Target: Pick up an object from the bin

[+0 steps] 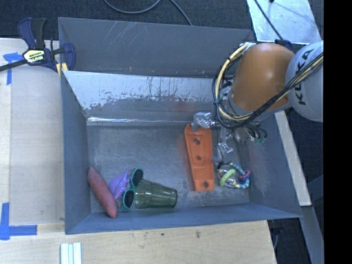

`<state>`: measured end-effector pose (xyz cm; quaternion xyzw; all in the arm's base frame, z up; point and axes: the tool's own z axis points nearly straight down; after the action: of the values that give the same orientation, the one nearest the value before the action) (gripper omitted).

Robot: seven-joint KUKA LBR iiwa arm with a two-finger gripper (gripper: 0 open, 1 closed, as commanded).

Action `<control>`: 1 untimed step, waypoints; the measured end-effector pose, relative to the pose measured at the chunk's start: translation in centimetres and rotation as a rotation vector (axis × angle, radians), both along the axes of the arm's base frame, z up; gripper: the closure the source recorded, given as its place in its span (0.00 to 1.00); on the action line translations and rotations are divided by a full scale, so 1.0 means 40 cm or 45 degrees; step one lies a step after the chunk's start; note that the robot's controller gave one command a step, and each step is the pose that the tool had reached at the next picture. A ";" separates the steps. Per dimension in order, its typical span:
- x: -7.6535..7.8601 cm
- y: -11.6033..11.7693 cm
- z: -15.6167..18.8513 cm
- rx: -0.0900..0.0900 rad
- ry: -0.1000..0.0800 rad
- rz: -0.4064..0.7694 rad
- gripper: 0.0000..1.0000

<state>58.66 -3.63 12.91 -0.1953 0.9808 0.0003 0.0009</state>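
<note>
Near the right wall of the bin (pixel 74 147), the pincer (pixel 225 154) hung low between an orange flat bar (pixel 199 158) and a small green, yellow and pink trinket (pixel 234 177), likely placed to take one of them. Whether it was spread or pressed together could not be told. A dark green cup (pixel 157 196) lay well apart, front left.

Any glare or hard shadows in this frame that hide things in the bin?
Camera view: the bin's back wall is the brightest part; a soft sheen sits on the arm's orange cover; no glare on the orange bar or the dark green cup; the arm overhangs the multicoloured bundle at right.
</note>
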 end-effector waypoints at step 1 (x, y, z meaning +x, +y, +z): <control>0.000 0.000 0.000 0.000 0.000 0.000 0.00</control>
<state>58.66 -3.64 12.91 -0.1951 0.9808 0.0003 0.0009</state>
